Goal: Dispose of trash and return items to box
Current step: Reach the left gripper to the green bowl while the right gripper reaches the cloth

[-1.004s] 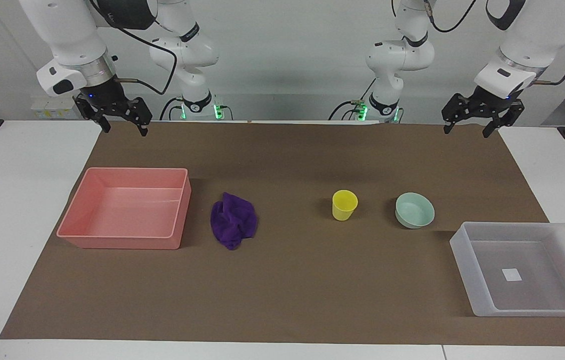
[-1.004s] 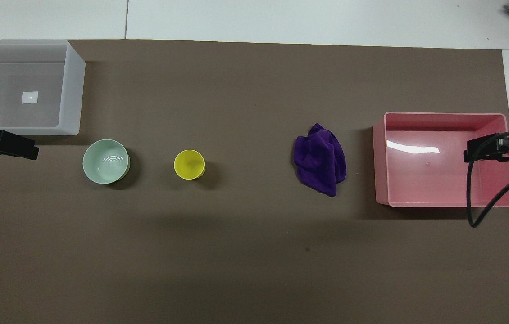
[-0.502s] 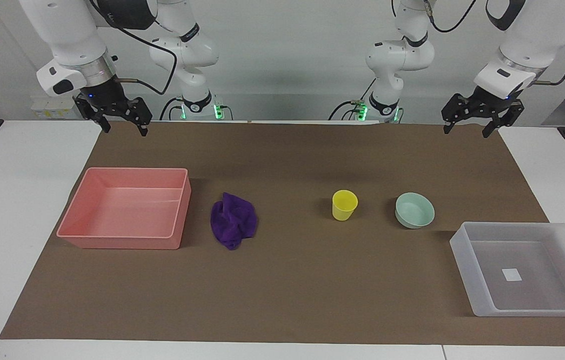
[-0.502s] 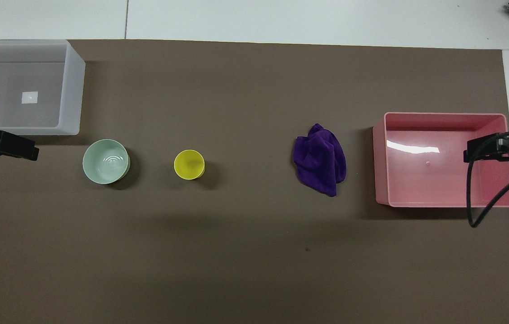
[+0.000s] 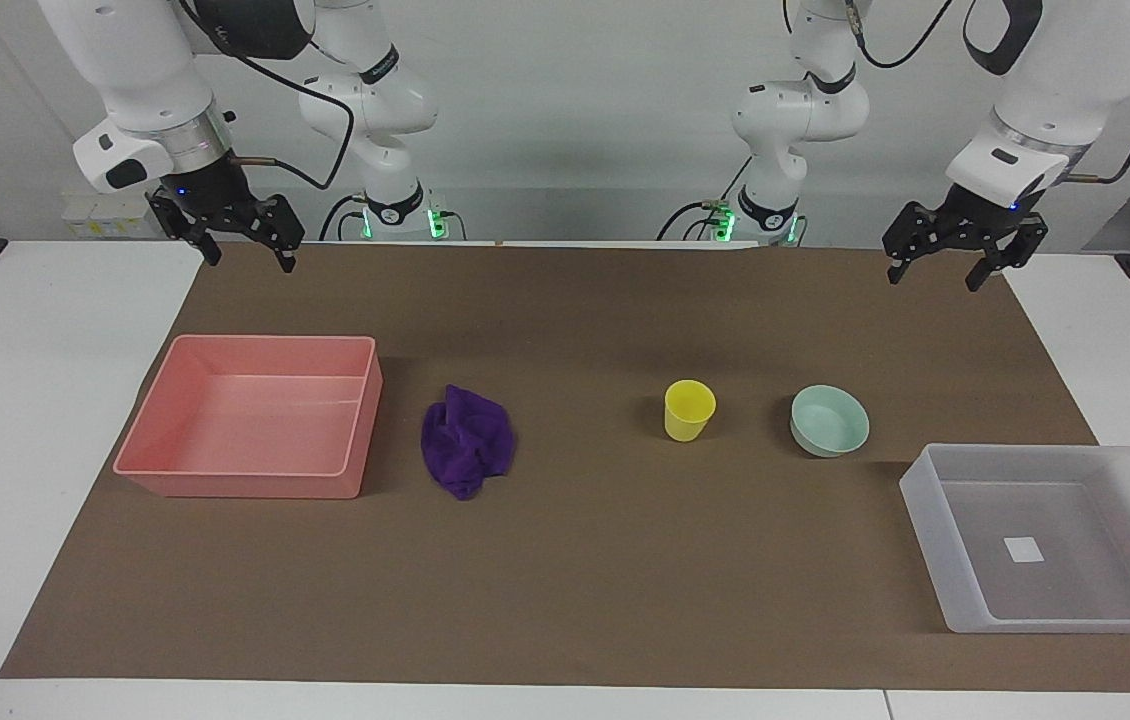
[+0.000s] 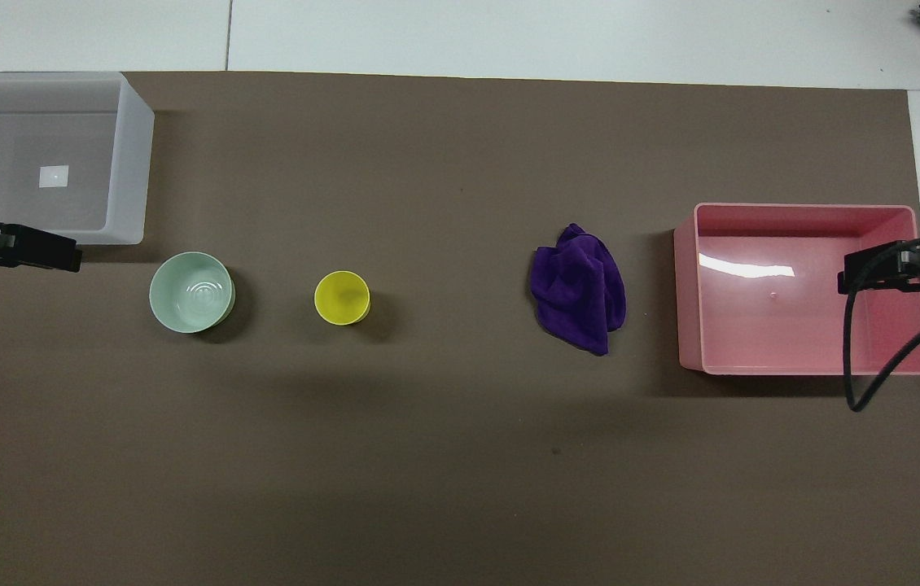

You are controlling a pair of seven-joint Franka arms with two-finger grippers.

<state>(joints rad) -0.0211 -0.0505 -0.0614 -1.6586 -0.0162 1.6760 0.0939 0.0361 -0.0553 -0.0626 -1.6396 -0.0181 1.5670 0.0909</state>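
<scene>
I see both pincers raised and spread wide, holding nothing — left gripper (image 5: 945, 262) over the mat's edge nearest the robots, the mint-green bowl (image 5: 830, 420) and box (image 5: 955, 560) below it farther out; right gripper (image 5: 243, 247) likewise up, with the pink tray (image 5: 255, 485) farther out.

Two white Franka arms with black two-finger grippers, seen from across the table.

Each arm was built of rounded, glossy white segments joined by black rings, and ended in a silver metal collar above a black wrist unit with a small blue light. The right gripper (image 5: 245, 258) and the left gripper (image 5: 943, 265) were matte black linkages of bolted struts, each with two narrow fingers. Black cables looped along the upper links and trailed from the wrists. Green indicator lights glowed at both bases, where further cables were plugged in.
</scene>
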